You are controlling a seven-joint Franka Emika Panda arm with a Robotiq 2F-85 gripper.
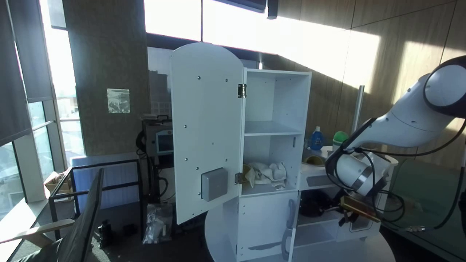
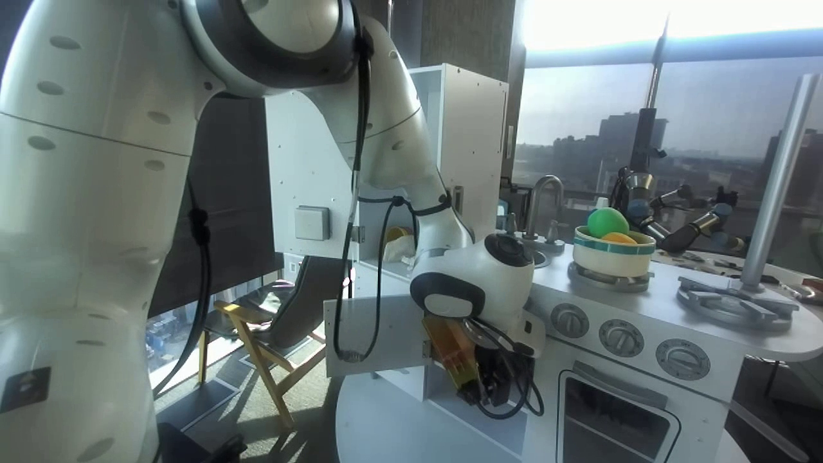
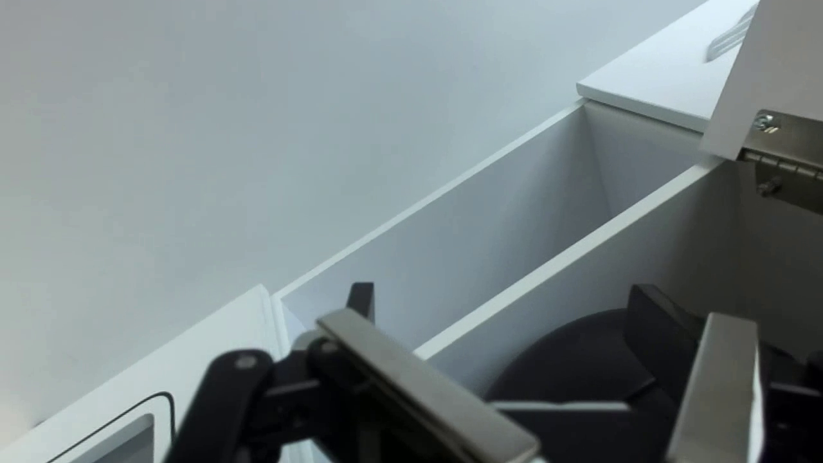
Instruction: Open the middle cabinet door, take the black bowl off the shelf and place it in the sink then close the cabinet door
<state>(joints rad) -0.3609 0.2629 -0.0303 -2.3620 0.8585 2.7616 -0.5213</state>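
The middle cabinet door [image 2: 405, 328] stands swung open; it shows nearly edge-on in an exterior view [image 1: 294, 226], and its hinged panel [image 3: 787, 61] fills the wrist view's upper right. The black bowl [image 1: 312, 203] sits on the upper shelf of the open compartment; it also shows in the wrist view [image 3: 566, 360]. My gripper [image 3: 505, 302] is open, fingers wide apart, at the compartment's front; the right finger overlaps the bowl in view. Contact cannot be told. The gripper shows in both exterior views [image 1: 338, 215] [image 2: 483, 393]. The sink [image 2: 542, 258] is on the countertop, partly hidden by the arm.
The tall arched door [image 1: 214, 138] is also open; a cloth [image 1: 267, 173] lies inside. A shelf board edge [image 3: 553, 267] runs below the bowl. An oven [image 2: 617, 418] stands beside the compartment. A pot with toy balls [image 2: 611, 260] stands on the stove. Cables hang from the arm.
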